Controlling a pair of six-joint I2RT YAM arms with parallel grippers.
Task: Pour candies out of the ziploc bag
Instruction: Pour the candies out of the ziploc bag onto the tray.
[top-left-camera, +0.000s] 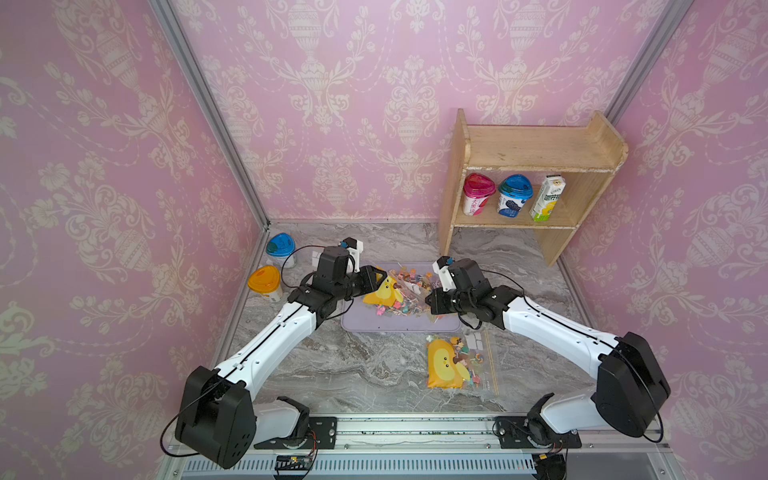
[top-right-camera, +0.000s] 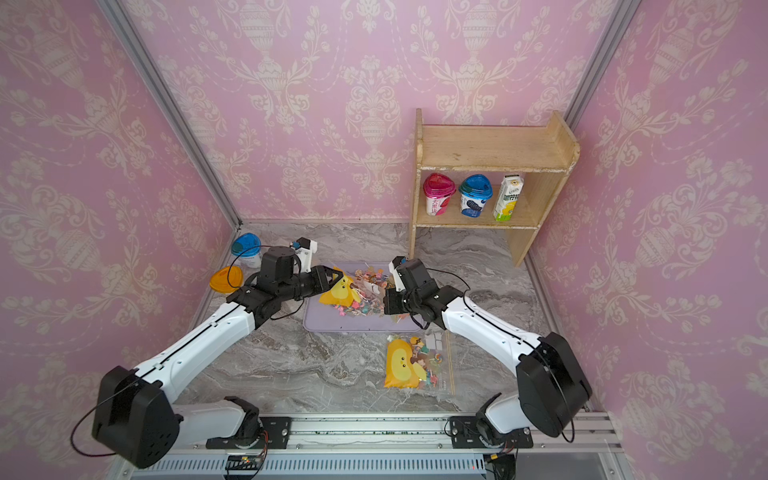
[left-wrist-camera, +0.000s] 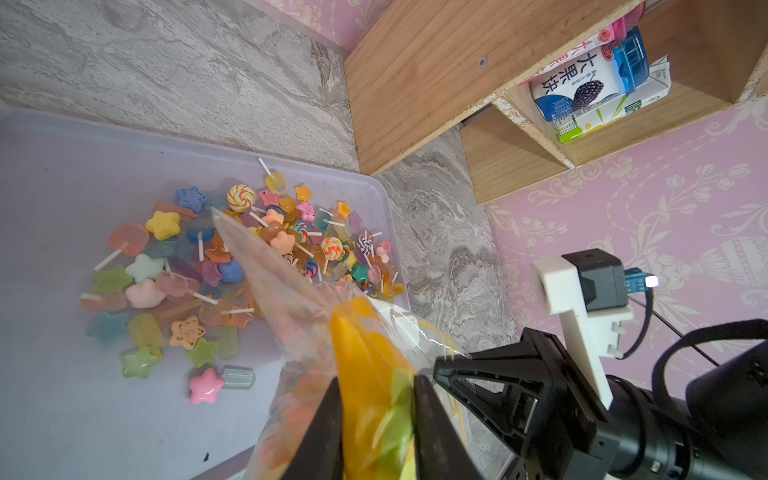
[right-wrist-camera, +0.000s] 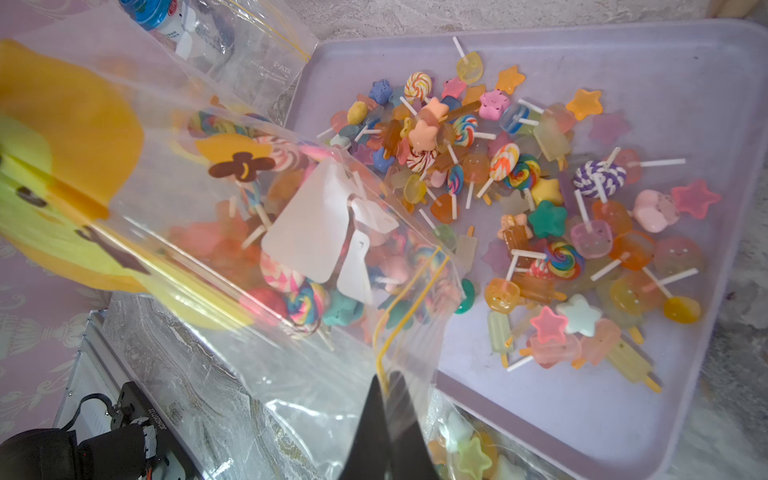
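Note:
The clear ziploc bag (top-left-camera: 384, 293) (top-right-camera: 338, 293) with a yellow duck print hangs tilted over the lavender tray (top-left-camera: 374, 326) (top-right-camera: 332, 326). My left gripper (left-wrist-camera: 376, 382) (top-left-camera: 380, 279) is shut on its yellow bottom end. My right gripper (right-wrist-camera: 384, 380) (top-left-camera: 430, 301) is shut on the yellow zip edge at the bag's mouth. Many candies (right-wrist-camera: 540, 208) (left-wrist-camera: 232, 257) lie heaped on the tray: stars, ice lollies and swirl lollipops on white sticks. Several candies (right-wrist-camera: 299, 291) sit inside the bag (right-wrist-camera: 208, 249) near its mouth.
A second ziploc bag (top-left-camera: 446, 363) (top-right-camera: 401, 363) holding candies lies flat on the marble table in front of the tray. A wooden shelf (top-left-camera: 536, 166) with two cups and a carton stands back right. Blue-lidded (top-left-camera: 281, 247) and orange-lidded (top-left-camera: 264, 282) cups stand back left.

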